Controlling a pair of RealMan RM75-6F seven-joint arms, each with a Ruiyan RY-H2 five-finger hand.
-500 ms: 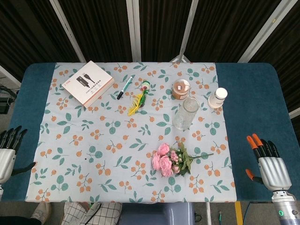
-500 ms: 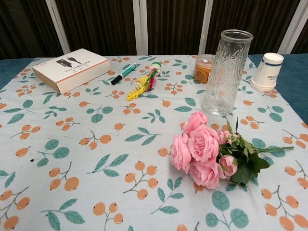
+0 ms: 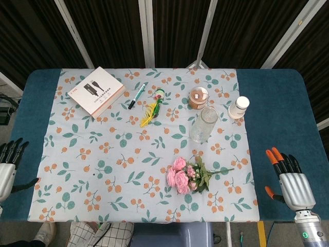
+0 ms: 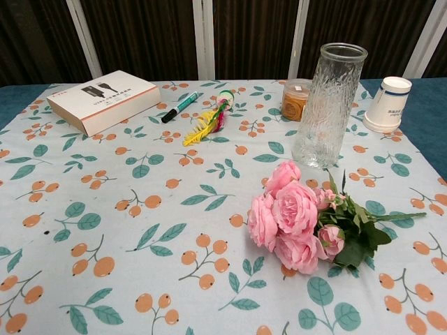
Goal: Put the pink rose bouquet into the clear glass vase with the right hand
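The pink rose bouquet (image 3: 186, 176) (image 4: 300, 218) lies flat on the patterned cloth near the front, blooms to the left, green stem pointing right. The clear glass vase (image 3: 203, 125) (image 4: 328, 105) stands upright behind it, with nothing inside. My right hand (image 3: 290, 180) hovers at the table's right front corner, well right of the bouquet, fingers spread and holding nothing. My left hand (image 3: 7, 164) shows at the left edge, fingers apart, also holding nothing. Neither hand shows in the chest view.
A white box (image 3: 96, 90) lies at the back left. A green marker (image 3: 138, 95) and a feathered toy (image 3: 153, 108) lie mid-back. An orange-filled jar (image 3: 198, 98) and an upturned paper cup (image 3: 238, 108) stand near the vase.
My right hand has shifted slightly toward the table's front edge and a little left. My left hand has not moved. The bouquet and vase have not moved.
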